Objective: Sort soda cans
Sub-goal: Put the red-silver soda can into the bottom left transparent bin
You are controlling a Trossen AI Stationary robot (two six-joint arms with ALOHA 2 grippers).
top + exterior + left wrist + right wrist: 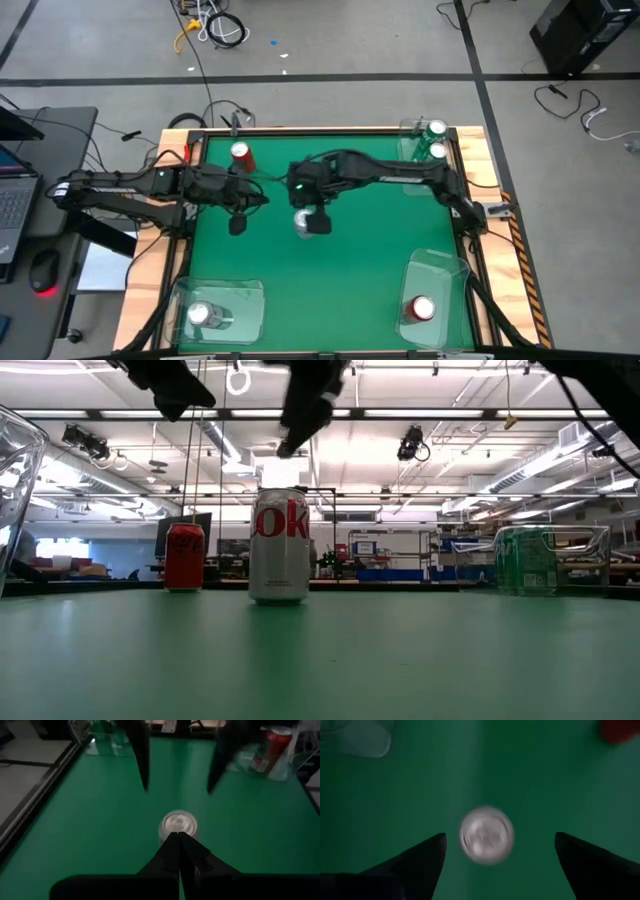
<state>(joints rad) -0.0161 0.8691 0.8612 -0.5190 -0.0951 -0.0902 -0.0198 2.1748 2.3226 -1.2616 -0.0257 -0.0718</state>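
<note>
A silver soda can (278, 545) stands upright on its base in the middle of the green table (340, 290). My right gripper (314, 214) hangs open above the can, a finger on either side of the silver top (486, 835), clear of it. To the can's left my left gripper (238, 224) hovers shut and empty, pointing at the can (177, 824). A red soda can (241, 155) stands at the far left. Two green cans (433, 140) sit in the far right bin.
A clear bin (235, 292) at the near left holds a silver can (204, 315). A clear bin (440, 268) at the near right holds a red can (422, 309). A black frame runs round the table. Bare green surface lies between the near bins.
</note>
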